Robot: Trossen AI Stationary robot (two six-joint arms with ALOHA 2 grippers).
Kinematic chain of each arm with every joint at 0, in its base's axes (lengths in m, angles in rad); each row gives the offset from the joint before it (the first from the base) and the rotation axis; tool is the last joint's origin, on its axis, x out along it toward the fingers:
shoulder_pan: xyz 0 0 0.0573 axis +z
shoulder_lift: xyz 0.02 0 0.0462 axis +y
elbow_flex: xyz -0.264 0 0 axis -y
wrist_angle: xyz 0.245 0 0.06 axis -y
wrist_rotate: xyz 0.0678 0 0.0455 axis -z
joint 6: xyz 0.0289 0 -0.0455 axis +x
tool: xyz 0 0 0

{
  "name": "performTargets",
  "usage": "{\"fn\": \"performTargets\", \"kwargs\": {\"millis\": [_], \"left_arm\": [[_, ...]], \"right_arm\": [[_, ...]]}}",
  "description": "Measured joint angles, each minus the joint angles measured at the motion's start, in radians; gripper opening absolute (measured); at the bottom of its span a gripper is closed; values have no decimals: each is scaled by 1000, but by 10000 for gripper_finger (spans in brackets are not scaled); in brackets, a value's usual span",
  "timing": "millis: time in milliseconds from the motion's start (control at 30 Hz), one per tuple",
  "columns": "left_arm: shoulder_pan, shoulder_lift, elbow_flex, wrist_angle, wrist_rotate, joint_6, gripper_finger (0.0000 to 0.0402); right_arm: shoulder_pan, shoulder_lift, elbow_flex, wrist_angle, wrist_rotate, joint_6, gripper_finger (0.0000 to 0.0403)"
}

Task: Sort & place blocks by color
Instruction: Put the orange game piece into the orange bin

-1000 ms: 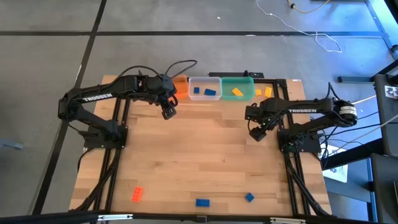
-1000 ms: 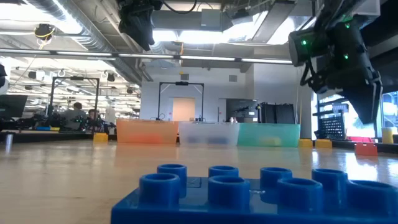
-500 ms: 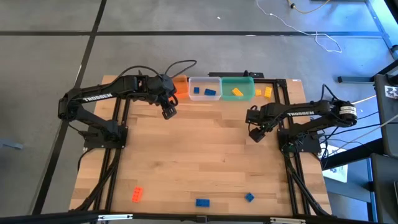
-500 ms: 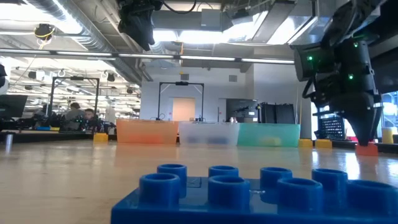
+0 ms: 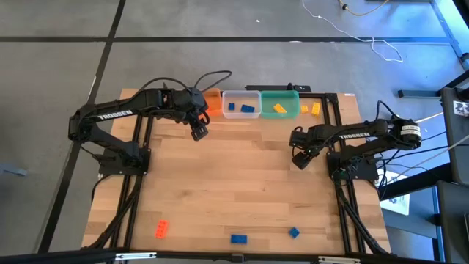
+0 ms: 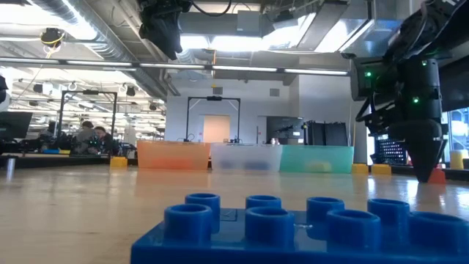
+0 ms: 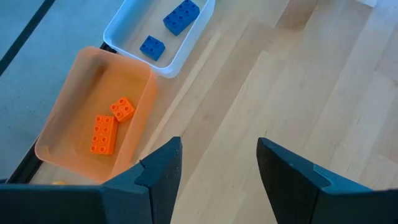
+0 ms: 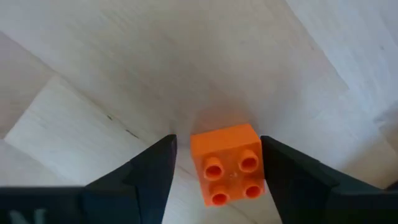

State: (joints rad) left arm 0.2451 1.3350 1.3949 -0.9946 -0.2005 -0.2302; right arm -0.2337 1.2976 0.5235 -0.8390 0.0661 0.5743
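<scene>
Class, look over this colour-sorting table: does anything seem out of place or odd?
Two yellow blocks lie on the table just right of the green tub, outside it, while another yellow block sits inside. They look misplaced. Nothing appears spilled or damaged.

Even, bright overhead light is washing the bench (image 5: 242,183), casting only faint, soft shadows beneath both arms. In the low view, ceiling light strips (image 6: 242,42) are glaring white and the near blue brick (image 6: 293,227) is looming soft, out of focus. The right wrist view is showing the orange brick (image 8: 227,163) sharply, with soft shade around it.
</scene>
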Motion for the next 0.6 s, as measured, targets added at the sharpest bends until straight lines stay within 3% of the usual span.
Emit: {"fn": "performTargets", "kwargs": {"millis": [300, 600], "left_arm": [[0, 0, 0, 0, 0, 0, 199], [0, 0, 0, 0, 13, -8, 199]], "right_arm": [[1, 0, -5, 30, -15, 28, 152], [0, 3, 68, 119, 17, 25, 143]]}}
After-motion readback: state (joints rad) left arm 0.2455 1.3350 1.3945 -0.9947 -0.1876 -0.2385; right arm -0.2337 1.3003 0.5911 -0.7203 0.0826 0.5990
